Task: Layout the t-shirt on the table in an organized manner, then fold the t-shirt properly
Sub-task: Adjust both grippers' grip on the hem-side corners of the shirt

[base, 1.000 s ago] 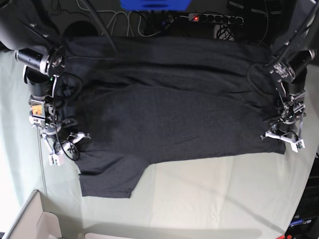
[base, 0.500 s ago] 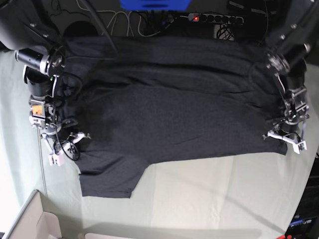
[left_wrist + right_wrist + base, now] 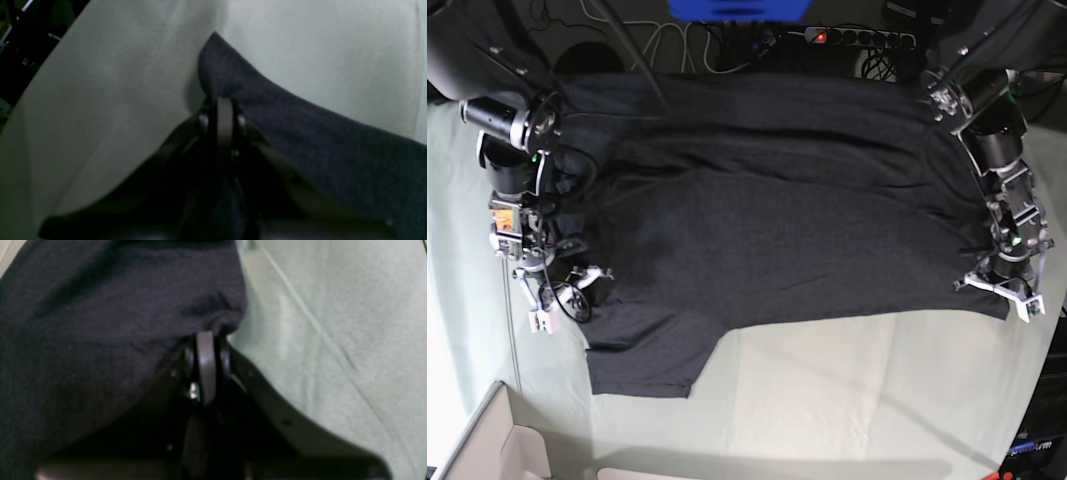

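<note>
Black cotton, soft and limp, the t-shirt (image 3: pixel 777 220) lies spread across the table (image 3: pixel 847 400) between both arms, its corners pinched just ahead of the clenched left gripper (image 3: pixel 220 100) and right gripper (image 3: pixel 206 335), likely the surest holds.

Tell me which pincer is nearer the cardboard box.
Right. The right pincer grips the t-shirt edge just above the cardboard box; the left pincer holds the opposite edge, far across the table.
</note>
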Available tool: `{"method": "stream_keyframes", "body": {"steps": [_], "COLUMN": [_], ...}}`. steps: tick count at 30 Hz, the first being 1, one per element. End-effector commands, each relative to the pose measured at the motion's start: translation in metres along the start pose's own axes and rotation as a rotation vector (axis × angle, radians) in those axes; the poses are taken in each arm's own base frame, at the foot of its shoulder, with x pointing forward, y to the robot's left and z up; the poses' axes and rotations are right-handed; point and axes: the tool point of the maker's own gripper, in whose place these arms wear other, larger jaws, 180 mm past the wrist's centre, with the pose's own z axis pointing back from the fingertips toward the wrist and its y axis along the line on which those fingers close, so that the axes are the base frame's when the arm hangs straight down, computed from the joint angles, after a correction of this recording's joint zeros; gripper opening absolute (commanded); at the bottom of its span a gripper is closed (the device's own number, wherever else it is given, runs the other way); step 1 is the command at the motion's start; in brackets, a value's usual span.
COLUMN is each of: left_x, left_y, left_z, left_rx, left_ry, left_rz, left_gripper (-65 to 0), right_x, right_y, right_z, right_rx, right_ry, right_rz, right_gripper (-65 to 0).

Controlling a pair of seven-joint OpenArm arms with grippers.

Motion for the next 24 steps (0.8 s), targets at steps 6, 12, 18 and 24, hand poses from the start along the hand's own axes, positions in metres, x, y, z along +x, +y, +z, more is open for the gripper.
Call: {"method": "stream_keyframes", "body": {"steps": [6,12,18,24], "left_x": [0.033,0.025,0.024,0.026], "left_y": [0.011,0.014,0.015,0.016], "left_z": [0.0,0.001,0.002,0.001], "left_rx": [0.013,0.017,0.018,0.027], "left_ry": [-0.086,-0.076,-0.075,-0.078], "left_rz": [-0.005,-0.01,-0.009,-0.005], "left_gripper": [-59.9,-48.6,-60.6,-48.5], "right_x": [0.018,0.018,0.019,0.018], "right_y": [-0.002,-0.002,-0.002,-0.002], "right_z": [-0.002,-0.002,-0.002,-0.002], "right_rx": [0.001,0.001,0.001,0.001], "right_ry": [-0.025,-0.025,-0.028,-0.026], "right_rz": [0.013,0.013,0.013,0.013], "right_gripper": [-65.0,-65.0,-65.0,-65.0]}}
